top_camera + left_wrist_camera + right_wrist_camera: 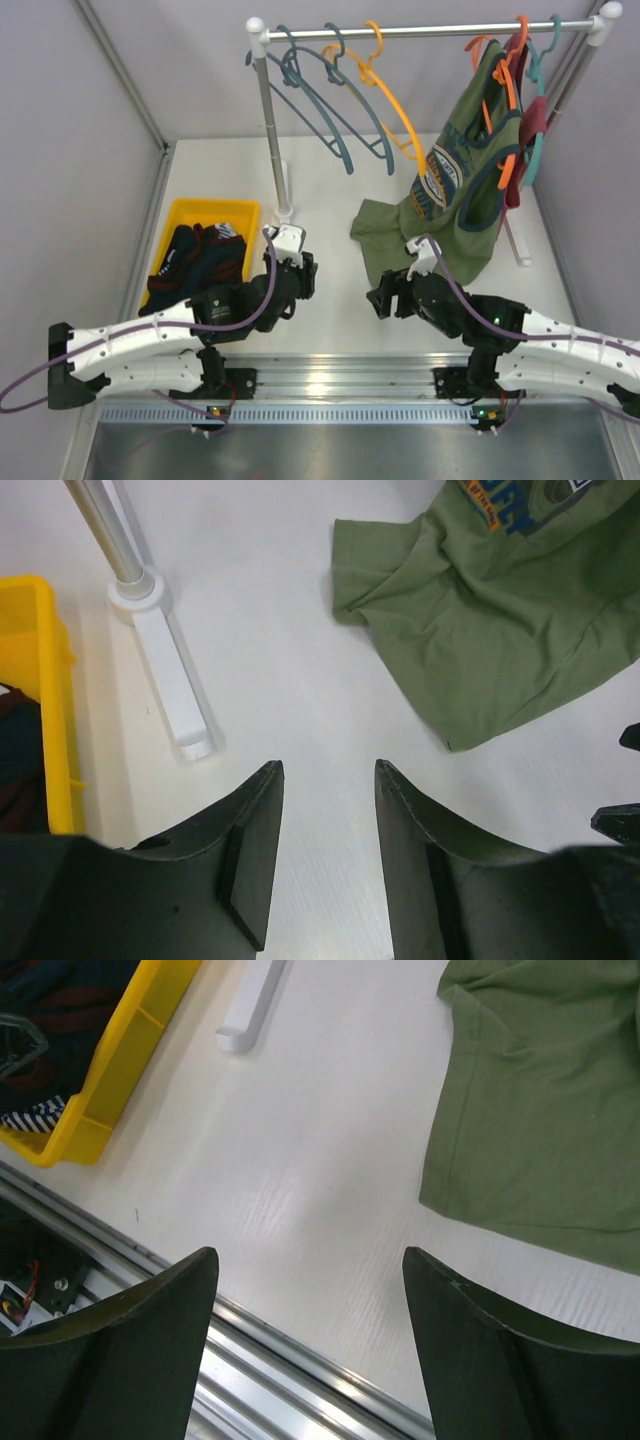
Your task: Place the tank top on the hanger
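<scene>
Tank top (470, 170) hangs on the orange hanger (511, 85) from the rail (430, 30) at right, its hem trailing onto the white table (330, 215). Left claw (328, 770) and right claw (310, 1255) both stand open and empty above the tabletop. A yellow bin (215, 208) of dark clothes sits at left. Grey walls (60, 120) enclose the table.

The left arm (130, 345) and right arm (560, 335) wear white shells between black joint housings, one housing on the left arm with a small green spot. A purple cable (255, 310) loops along each arm. The left tool (328, 772) and right tool (310, 1257) have broad, curved, matte-black fingers (250, 850).
</scene>
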Controlling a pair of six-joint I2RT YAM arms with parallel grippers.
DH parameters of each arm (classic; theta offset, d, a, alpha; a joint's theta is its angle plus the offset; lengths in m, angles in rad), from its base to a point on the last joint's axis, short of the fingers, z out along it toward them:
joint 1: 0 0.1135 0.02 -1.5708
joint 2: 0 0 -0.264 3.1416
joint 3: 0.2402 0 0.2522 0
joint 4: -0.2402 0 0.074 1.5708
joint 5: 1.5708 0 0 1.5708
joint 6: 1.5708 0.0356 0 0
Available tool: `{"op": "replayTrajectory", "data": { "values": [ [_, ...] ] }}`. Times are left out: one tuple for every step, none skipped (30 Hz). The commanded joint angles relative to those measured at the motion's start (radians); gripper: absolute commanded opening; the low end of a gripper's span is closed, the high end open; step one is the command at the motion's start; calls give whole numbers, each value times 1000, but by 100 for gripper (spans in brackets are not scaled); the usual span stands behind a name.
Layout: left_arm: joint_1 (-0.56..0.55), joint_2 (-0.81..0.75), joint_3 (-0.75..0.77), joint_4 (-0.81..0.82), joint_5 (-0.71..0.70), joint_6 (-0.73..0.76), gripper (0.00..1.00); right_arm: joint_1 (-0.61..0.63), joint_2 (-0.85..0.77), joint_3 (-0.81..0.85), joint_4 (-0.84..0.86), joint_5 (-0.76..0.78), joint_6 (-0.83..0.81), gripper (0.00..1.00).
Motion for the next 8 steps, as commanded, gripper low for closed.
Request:
{"op": "replayTrajectory", "data": {
  "values": [
    [5, 14, -9, -29, -37, -85, 47, 13, -6, -7, 156, -3, -30, 75],
    [5, 12, -12, -28, -38, -89, 47, 13, 2, -11, 159, -8, -41, 76],
    [5, 12, -15, -28, -40, -97, 47, 13, 8, -10, 160, -9, -45, 76],
    [5, 12, -15, -26, -41, -100, 47, 13, 13, -10, 159, -11, -47, 76],
    [5, 12, -16, -28, -43, -102, 47, 13, 17, -10, 163, -12, -50, 75],
    [5, 18, -15, -29, -43, -105, 47, 13, 19, -10, 171, -12, -59, 76],
    [5, 20, -12, -31, -43, -105, 47, 13, 22, -10, 174, -12, -64, 77],
    [5, 23, -9, -35, -41, -106, 47, 13, 25, -10, 179, -9, -67, 79]
  ]
}}
